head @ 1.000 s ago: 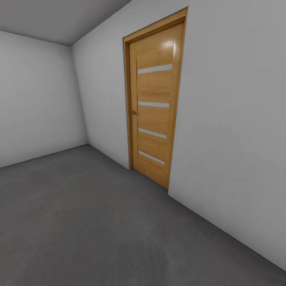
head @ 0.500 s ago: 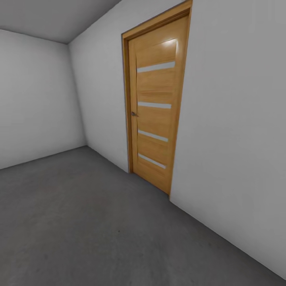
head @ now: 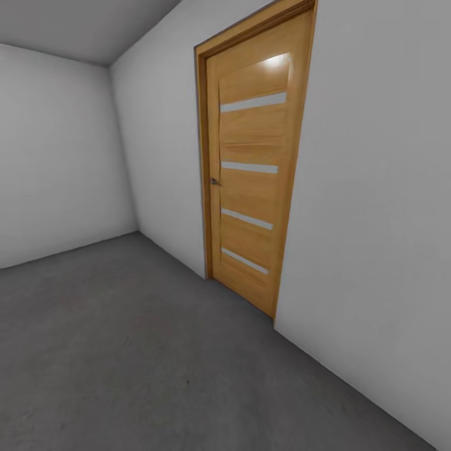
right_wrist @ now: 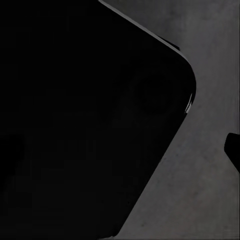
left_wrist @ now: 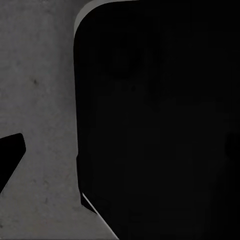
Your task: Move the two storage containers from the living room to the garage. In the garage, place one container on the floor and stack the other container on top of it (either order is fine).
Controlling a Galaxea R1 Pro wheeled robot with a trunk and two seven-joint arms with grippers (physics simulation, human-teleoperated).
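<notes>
The robot is in transit on the dark grey concrete floor (head: 125, 351), a shut wooden door (head: 250, 175) in the white wall (head: 376, 219) to the right. The step wants steady driving, well clear of that wall (the containers' whereabouts cannot be told). Both wrist views show dark robot bodywork over concrete; jaw states cannot be told. No writing is legible.
</notes>
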